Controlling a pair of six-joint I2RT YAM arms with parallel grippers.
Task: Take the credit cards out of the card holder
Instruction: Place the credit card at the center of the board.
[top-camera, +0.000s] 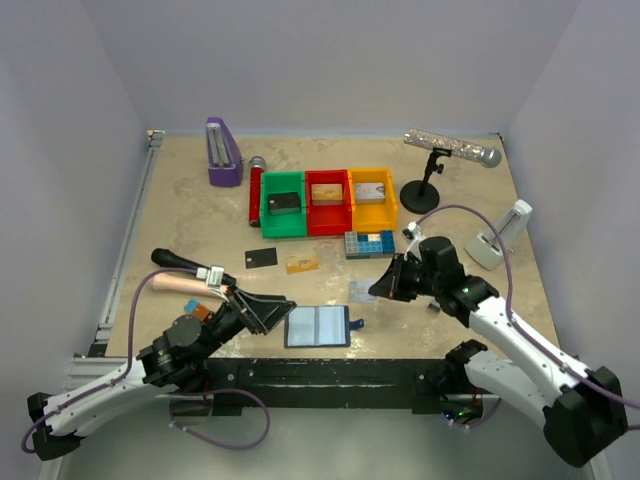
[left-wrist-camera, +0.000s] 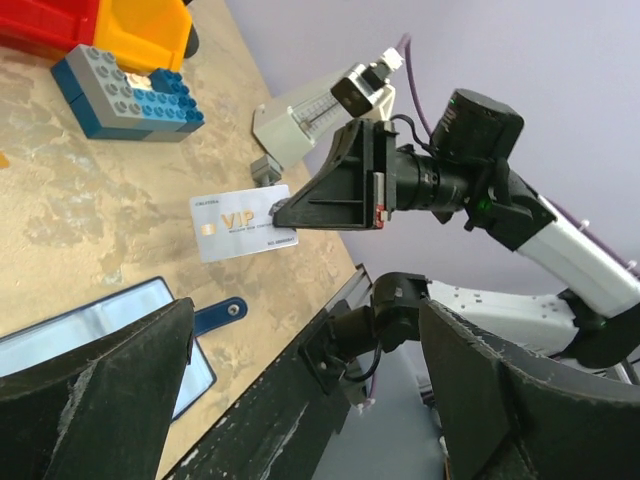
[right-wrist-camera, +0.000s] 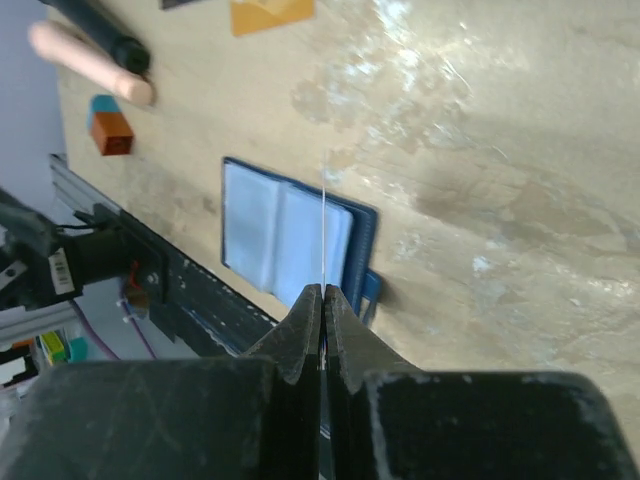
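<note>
The navy card holder (top-camera: 318, 326) lies open and flat near the table's front edge, its pale pockets up and its snap tab (left-wrist-camera: 220, 315) pointing right. My right gripper (top-camera: 385, 286) is shut on a silvery grey credit card (left-wrist-camera: 240, 222), holding it by one edge above the table, right of the holder. In the right wrist view this card (right-wrist-camera: 324, 225) shows edge-on over the holder (right-wrist-camera: 285, 240). A black card (top-camera: 261, 257) and a gold-tan card (top-camera: 301, 264) lie on the table behind the holder. My left gripper (top-camera: 272, 310) stands open and empty just left of the holder.
Green (top-camera: 282, 205), red (top-camera: 328, 202) and yellow (top-camera: 372, 199) bins sit mid-table, with a blue studded brick plate (top-camera: 368, 243) in front of them. A microphone on a stand (top-camera: 425, 190) is at the back right. A tan-handled tool (top-camera: 185, 272) lies by the left arm.
</note>
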